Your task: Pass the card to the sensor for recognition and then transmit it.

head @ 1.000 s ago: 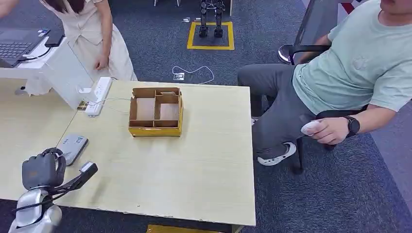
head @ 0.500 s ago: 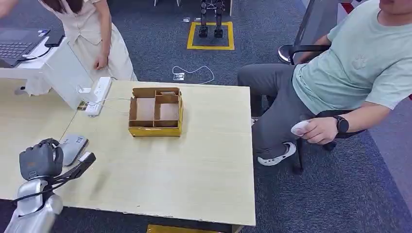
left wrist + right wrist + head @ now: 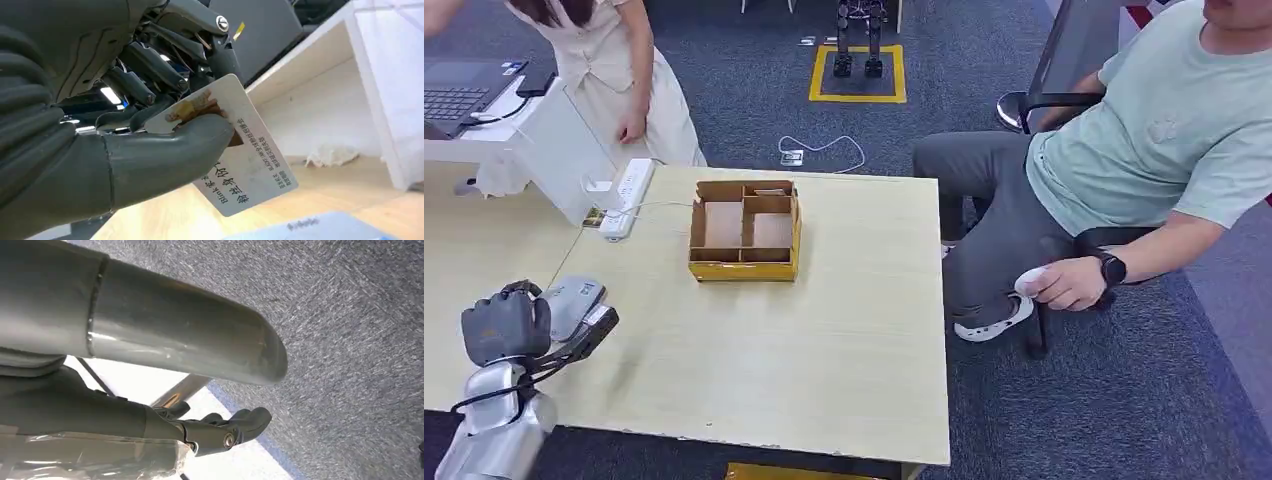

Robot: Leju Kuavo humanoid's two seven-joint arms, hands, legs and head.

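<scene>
My left hand [image 3: 506,328] hovers over the table's near left corner and pinches a white card [image 3: 602,320] between thumb and fingers. In the left wrist view the card [image 3: 245,160] carries a photo and printed text, with the thumb [image 3: 165,155] pressed on its face. The grey flat sensor [image 3: 574,300] lies on the table just beyond the hand, and the card's end hangs at its near edge; its pale top [image 3: 300,230] lies right under the card. My right hand [image 3: 225,432] hangs beside my body over the carpet with nothing in it.
A yellow cardboard box [image 3: 745,230] with compartments stands at the table's middle back. A white power strip [image 3: 627,195] and a white stand [image 3: 559,150] are at the back left. A person sits in a chair [image 3: 1064,60] on the right, another stands at the back left.
My left hand has carried the card away from me and a little left, up to the sensor's near edge. The seated person's hand has dropped lower and moved left.
</scene>
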